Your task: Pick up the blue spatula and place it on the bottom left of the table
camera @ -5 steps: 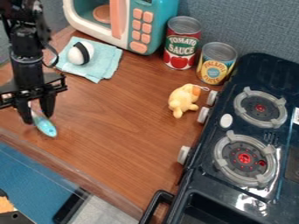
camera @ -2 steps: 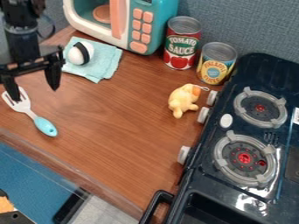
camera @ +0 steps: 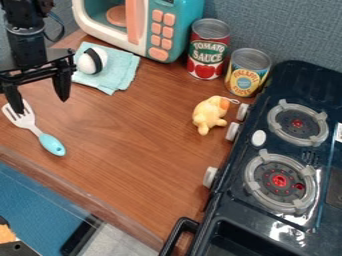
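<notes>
Spatula [camera: 51, 144] lying flat; white slotted head; light-blue handle.

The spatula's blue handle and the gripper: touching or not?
Apart. The camera view shows the blue handle clear of both fingertips of the gripper; one overlaps only the white head.

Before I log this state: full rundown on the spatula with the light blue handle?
The white-and-light-blue, plastic-looking spatula lies on the brown wood-look table, near its front left edge. Slotted white head points to the view's upper left; rounded blue handle, small hole near its end, points lower right. The open black two-finger gripper has one finger overlapping the head; can't tell if they touch.
</notes>
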